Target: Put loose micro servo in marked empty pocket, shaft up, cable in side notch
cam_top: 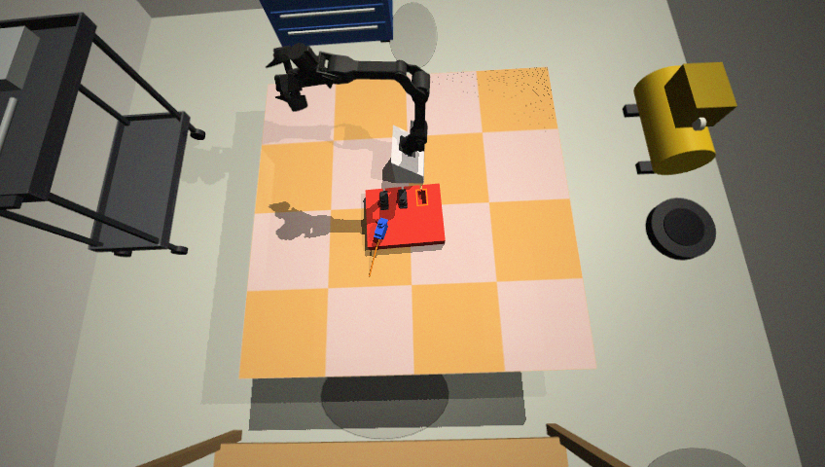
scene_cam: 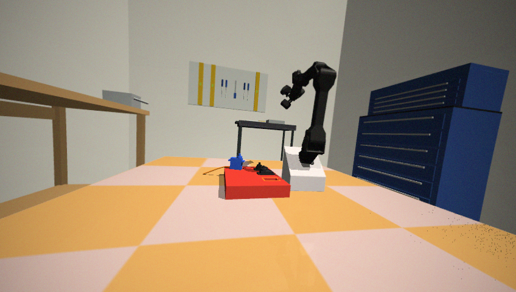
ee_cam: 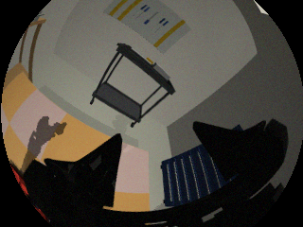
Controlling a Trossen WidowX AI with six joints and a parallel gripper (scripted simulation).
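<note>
The loose blue micro servo (cam_top: pixel 380 228) (scene_cam: pixel 236 162) stands upright on top of the red deck (cam_top: pixel 411 228) (scene_cam: pixel 253 191), near its front left corner in the top view. Its output shaft points up. Its thin orange cable (cam_top: pixel 373 260) (scene_cam: pixel 215 170) runs off the deck's edge. The orange-outlined pocket (cam_top: pixel 421 197) (scene_cam: pixel 271 179) at the deck's back right is empty. My gripper (cam_top: pixel 276 80) (scene_cam: pixel 283 97) (ee_cam: pixel 158 131) is open and empty. It hangs high above the table, back and left of the deck in the top view, well away from the servo.
Two black servos (cam_top: pixel 383 199) (cam_top: pixel 402 197) sit in the deck left of the pocket. The white wedge-shaped arm base (cam_top: pixel 399 141) (scene_cam: pixel 307 183) stands directly behind the deck. A dark cart (cam_top: pixel 138 179) (ee_cam: pixel 118 101) and blue drawers (cam_top: pixel 336 19) (scene_cam: pixel 398 155) (ee_cam: pixel 189 177) stand beyond the table.
</note>
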